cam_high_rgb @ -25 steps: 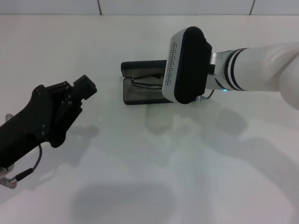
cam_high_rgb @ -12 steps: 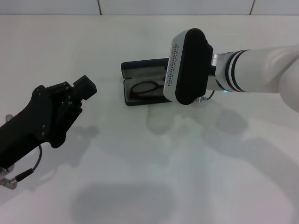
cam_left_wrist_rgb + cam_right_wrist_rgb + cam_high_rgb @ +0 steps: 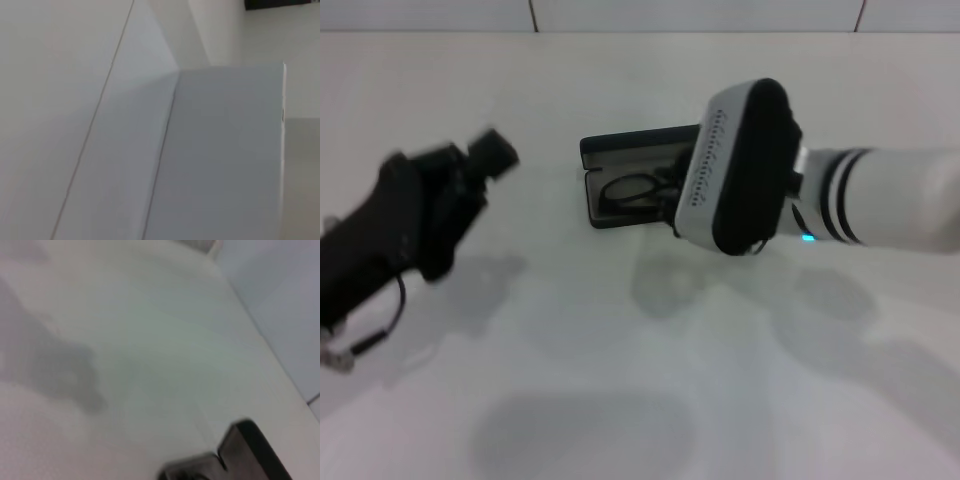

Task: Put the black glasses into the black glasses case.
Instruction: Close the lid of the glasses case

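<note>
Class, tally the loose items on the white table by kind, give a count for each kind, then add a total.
Black glasses: 1
Black glasses case: 1
Total: 2

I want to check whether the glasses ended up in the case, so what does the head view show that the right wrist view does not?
Only the head view shows the black glasses lying inside the open black glasses case, with the right arm's wrist housing covering the case's right end and the right gripper itself, and the left gripper raised apart on the left. Only the right wrist view shows a dark, blurred shape at its edge that I cannot identify, and the table's far edge. Both share the white table.
</note>
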Available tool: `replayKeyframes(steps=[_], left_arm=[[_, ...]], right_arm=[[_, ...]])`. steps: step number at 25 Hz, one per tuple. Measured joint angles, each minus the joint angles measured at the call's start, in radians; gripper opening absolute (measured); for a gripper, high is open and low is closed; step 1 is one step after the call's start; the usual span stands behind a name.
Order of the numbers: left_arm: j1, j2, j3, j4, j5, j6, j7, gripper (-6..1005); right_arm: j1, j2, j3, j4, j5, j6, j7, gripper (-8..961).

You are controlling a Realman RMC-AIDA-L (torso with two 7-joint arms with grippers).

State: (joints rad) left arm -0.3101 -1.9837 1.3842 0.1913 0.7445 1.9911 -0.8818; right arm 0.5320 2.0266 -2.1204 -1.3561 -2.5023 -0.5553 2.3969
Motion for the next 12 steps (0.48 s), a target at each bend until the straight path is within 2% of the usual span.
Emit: replayKeyframes(steps=[1, 3, 5, 8, 10, 11, 12], left_arm=[[-0.011, 0.003, -0.015, 0.004, 0.001, 0.0, -0.003, 54], [-0.045, 0.016, -0.044, 0.028, 0.002, -0.003, -0.01, 54], [-0.064, 0.039, -0.051, 0.068, 0.004, -0.018, -0.026, 54], [-0.089, 0.104, -0.052, 0.146, 0.015, -0.086, -0.112, 55], [-0.156, 0.148, -0.052, 0.167, 0.052, -0.158, -0.186, 55], [-0.213, 0.166, -0.052, 0.178, 0.09, -0.206, -0.226, 55], [-0.243, 0.175, -0.052, 0.187, 0.117, -0.242, -0.255, 55]], right_arm=[[0.0, 0.0, 0.0, 0.0, 0.0, 0.0, 0.0, 226], [-0.083, -0.003, 0.021, -0.075, 0.044, -0.003, -0.004, 226], [-0.148, -0.005, 0.06, -0.139, 0.104, -0.026, -0.007, 226], [-0.207, -0.01, 0.124, -0.202, 0.211, -0.096, -0.031, 227], [-0.276, -0.02, 0.21, -0.243, 0.344, -0.184, -0.119, 227], [-0.309, -0.019, 0.268, -0.25, 0.427, -0.242, -0.181, 227], [-0.334, -0.018, 0.315, -0.251, 0.5, -0.299, -0.241, 228]])
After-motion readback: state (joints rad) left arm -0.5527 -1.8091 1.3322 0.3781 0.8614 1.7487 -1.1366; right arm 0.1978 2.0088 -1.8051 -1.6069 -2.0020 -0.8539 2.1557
